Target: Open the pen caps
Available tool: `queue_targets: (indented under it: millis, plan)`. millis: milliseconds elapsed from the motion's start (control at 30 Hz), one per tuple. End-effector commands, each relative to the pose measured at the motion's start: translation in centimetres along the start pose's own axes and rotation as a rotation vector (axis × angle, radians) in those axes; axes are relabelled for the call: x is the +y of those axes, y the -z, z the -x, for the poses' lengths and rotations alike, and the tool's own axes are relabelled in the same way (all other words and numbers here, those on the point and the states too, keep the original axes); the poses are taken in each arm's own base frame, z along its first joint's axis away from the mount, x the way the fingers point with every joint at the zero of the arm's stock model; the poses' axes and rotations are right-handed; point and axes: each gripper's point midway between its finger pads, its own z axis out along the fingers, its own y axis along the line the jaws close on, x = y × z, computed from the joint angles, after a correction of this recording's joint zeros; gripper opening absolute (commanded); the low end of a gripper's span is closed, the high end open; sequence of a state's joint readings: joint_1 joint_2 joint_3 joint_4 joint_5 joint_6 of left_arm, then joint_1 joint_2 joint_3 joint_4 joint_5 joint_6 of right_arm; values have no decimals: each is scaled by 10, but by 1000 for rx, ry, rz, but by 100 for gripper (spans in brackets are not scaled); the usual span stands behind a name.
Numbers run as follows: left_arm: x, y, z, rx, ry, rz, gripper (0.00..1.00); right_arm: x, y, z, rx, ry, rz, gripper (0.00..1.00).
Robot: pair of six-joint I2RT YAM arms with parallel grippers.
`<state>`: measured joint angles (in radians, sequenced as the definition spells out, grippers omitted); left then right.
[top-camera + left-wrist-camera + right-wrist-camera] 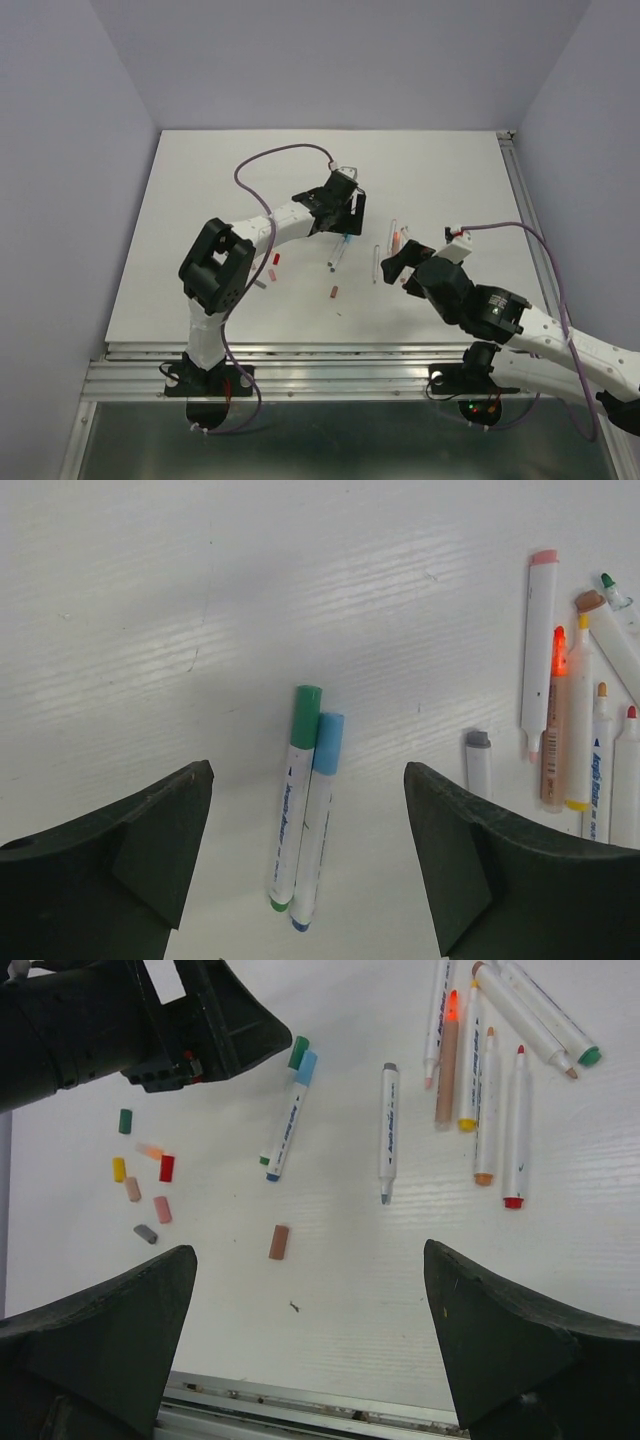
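Left gripper [307, 778] open wide, holding nothing, hanging over two slim white-barrelled marker pens [300, 830]. They lie side by side, touching, on the white table [150, 600]. One has a green plastic cap [307, 702], the other a light-blue cap [328, 742], both on. Right gripper [308, 1255] also spread wide and empty. Loose caps [166, 1168], short plastic cylinders in green, yellow, red, pink and grey, lie scattered left of the pair. Brown cap [279, 1242] sits apart. Grey-ended pen [388, 1130] lies alone, with the uncapped pens [516, 1125] clustered further right.
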<state>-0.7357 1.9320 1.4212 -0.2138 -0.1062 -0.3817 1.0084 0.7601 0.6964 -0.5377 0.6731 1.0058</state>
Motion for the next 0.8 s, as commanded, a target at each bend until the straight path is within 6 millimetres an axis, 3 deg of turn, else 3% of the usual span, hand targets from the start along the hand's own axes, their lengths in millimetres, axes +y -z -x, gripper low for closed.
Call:
queue_targets:
  millis: [0, 167, 467, 767]
  plan:
    - [4, -2, 21, -16, -28, 36, 86, 1, -3, 5, -40, 6, 12, 100]
    - [0, -16, 21, 13, -51, 32, 79, -3, -3, 7, -61, -8, 0, 100]
    - [12, -41, 7, 61, -57, 101, 70, -1, -1, 8, -68, -33, 29, 100]
    - [21, -48, -5, 89, -52, 143, 63, 5, -5, 2, -52, -22, 52, 100]
